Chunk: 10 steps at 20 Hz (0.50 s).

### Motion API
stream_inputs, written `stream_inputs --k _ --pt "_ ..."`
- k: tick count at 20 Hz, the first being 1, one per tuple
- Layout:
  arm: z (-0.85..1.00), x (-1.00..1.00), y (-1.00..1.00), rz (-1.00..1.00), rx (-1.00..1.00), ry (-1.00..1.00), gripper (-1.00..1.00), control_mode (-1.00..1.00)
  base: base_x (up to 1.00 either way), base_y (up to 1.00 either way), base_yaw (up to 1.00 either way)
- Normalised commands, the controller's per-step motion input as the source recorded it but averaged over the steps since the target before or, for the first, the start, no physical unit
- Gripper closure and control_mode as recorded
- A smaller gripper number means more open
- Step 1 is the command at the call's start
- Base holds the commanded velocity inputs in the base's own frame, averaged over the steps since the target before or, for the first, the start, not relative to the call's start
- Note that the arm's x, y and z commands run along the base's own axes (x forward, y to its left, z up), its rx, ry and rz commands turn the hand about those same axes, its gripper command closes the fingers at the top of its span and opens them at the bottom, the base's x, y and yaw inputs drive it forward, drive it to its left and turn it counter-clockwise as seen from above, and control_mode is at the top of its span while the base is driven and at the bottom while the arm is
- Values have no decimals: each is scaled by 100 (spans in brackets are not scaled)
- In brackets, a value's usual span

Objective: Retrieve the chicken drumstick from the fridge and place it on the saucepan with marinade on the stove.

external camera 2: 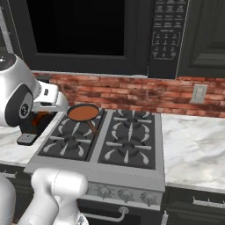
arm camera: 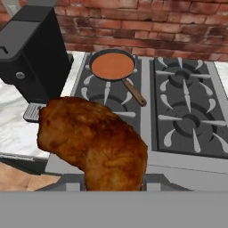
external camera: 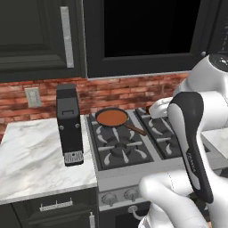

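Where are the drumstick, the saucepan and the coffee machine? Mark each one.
drumstick [arm camera: 95, 140], hand view, middle of the browned meat.
saucepan [external camera: 111, 117], left base view, the orange sauce inside it.
coffee machine [external camera: 69, 122], left base view, its dark front face.

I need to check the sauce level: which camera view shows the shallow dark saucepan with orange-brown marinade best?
The hand view: the shallow dark saucepan with orange-brown marinade is seen from above, sauce surface and handle unobstructed. The left base view and right base view show it smaller, more obliquely.
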Motion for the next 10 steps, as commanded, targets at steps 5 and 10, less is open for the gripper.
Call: stream_inputs --k 5,10 --pt "0 0 0 0 0 0 100 100 14 10 0" --pt "0 0 0 0 0 0 100 100 6 5 0"
